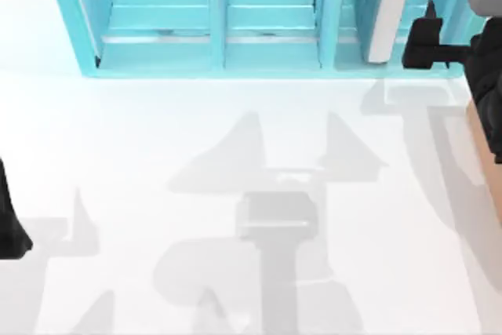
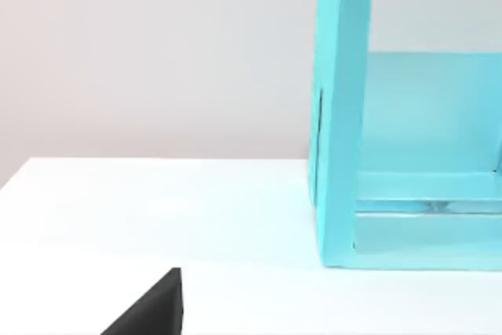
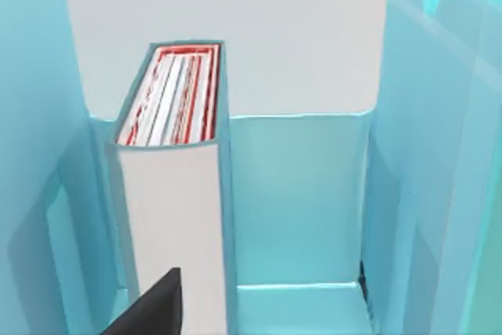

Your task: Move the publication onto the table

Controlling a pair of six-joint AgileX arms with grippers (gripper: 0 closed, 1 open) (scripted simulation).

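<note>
Publication (image 1: 388, 13): stands upright in the rightmost compartment of the light-blue shelf unit (image 1: 220, 45), at the far side of the table toward its right.
Publication's long axis: vertical; in the top view it runs up the picture from the shelf floor, leaning slightly to the right at its upper end.
Publication's facing: its pale white-grey face turns out of the shelf toward the right arm's camera (image 3: 169, 225); the top end shows red and white stripes framed by a thin teal-blue cover edge.
Publication's place in the compartment: it stands nearer to one side wall, with open space between it and the other wall, as the right wrist view shows.
Right gripper (image 1: 427, 41): reaches in from the table's right edge, level with the shelf front, just beside the publication and a little to its right; contact between the two cannot be made out.
Right gripper's fingers: a single dark fingertip (image 3: 153, 307) shows in the right wrist view, low before the book's pale face; whether the jaws stand apart or together cannot be told.
Left gripper (image 1: 12, 225): sits at the table's left edge, well apart from the shelf; a single dark fingertip (image 2: 149, 307) shows above the white surface, and its jaw state cannot be told.
Table (image 1: 157, 154): plain white, carrying the shelf unit along its far side.
Tan box (image 1: 482, 154): a sliver of it at the table's right edge, under the right arm.
</note>
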